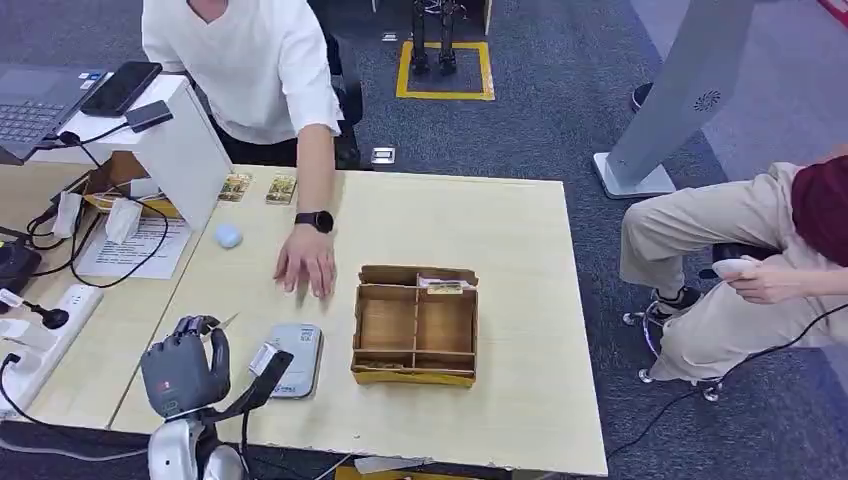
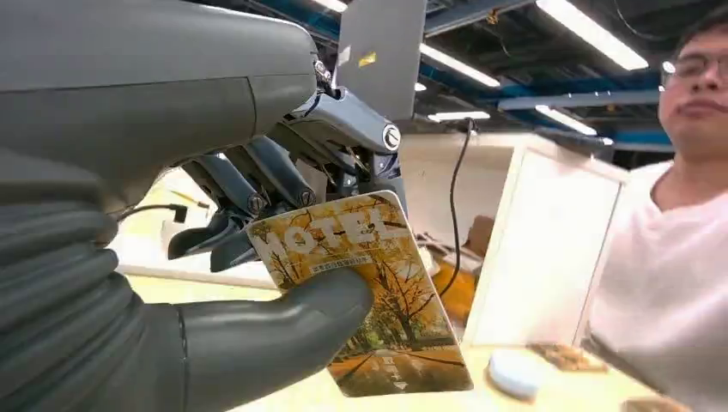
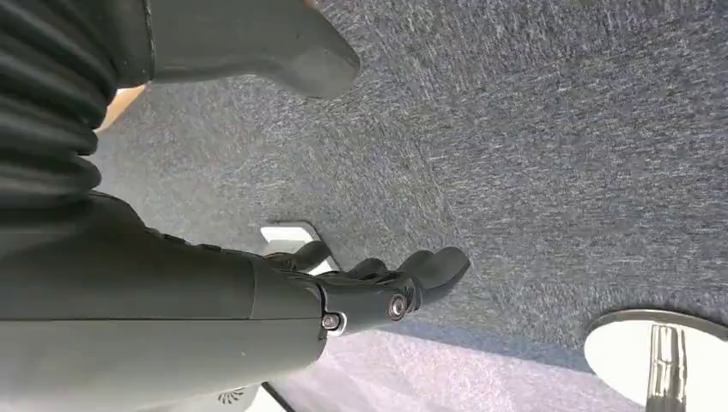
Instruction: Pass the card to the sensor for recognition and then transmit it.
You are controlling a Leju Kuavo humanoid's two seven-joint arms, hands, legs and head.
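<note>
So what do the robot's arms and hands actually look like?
The left hand has a dark grey back with a small red mark, on a silver forearm with black cables alongside. Up close, each wrist wears a grey ribbed cover, with a thick grey thumb and darker fingers with metal pivots. The right hand looks alike.

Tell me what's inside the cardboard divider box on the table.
The cardboard box has several compartments. One card-like item lies in the far right compartment; the two large middle ones look bare. The narrow near compartments are partly hidden by the box's front wall, so their contents cannot be told.
</note>
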